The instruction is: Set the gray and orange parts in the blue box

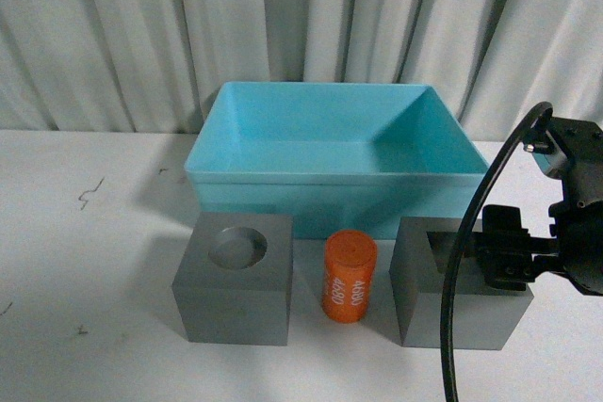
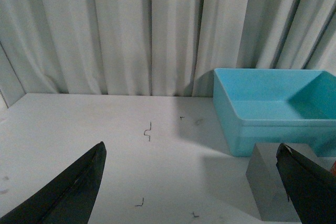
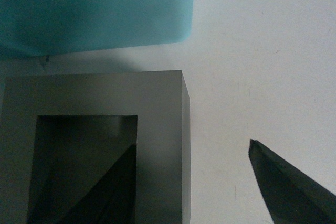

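Your right claw (image 3: 193, 145) is hanging open over the gray cube with the square hollow (image 3: 157, 93). One finger is reaching down into the hollow and the other is standing outside the cube, so the two are straddling one wall without pinching it. Your left claw (image 2: 190, 148) is spread wide and empty, hovering over the white table (image 1: 94, 261) near the cube with the round hollow (image 1: 231, 289).

To grip well, you should be centring that wall between the fingers and sinking them deep before you are closing. You are taking the cube by one side, so I judge it may tip as it is leaving the table. Squeeze firmly and lift straight up. The black cable (image 1: 462, 280) is draping in front of the cube, so be watching that it is not snagging.

The blue box (image 1: 330, 176) is sitting just behind the row of parts, open on top, and nothing is showing inside it. All three parts are resting on the table in front of it — the orange cylinder (image 1: 350, 276) is standing upright between the two cubes. The round hollow is holding nothing, and the square one is holding only your finger.
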Available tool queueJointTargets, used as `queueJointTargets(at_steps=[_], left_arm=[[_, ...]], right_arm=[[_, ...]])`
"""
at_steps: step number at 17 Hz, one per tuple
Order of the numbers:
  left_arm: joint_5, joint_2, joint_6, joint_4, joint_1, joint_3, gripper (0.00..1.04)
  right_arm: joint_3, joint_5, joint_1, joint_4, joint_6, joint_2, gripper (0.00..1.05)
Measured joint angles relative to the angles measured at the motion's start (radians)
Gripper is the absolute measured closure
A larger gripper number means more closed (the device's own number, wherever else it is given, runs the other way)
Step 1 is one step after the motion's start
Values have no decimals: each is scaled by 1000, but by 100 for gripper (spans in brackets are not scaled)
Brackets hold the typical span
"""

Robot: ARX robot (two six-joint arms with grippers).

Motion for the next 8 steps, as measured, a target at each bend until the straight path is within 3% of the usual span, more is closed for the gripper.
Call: queueJointTargets(at_steps=[4,5,8], left_arm=[[0,0,0,0,0,0,7],[0,0,0,0,0,0,7],[0,0,0,0,0,0,7]], right_arm=[[-10,-13,-2,11,15,-7,80],[-26,-9,-7,11,17,-32,85],[-74,-32,-46,-81,15,-226,86]])
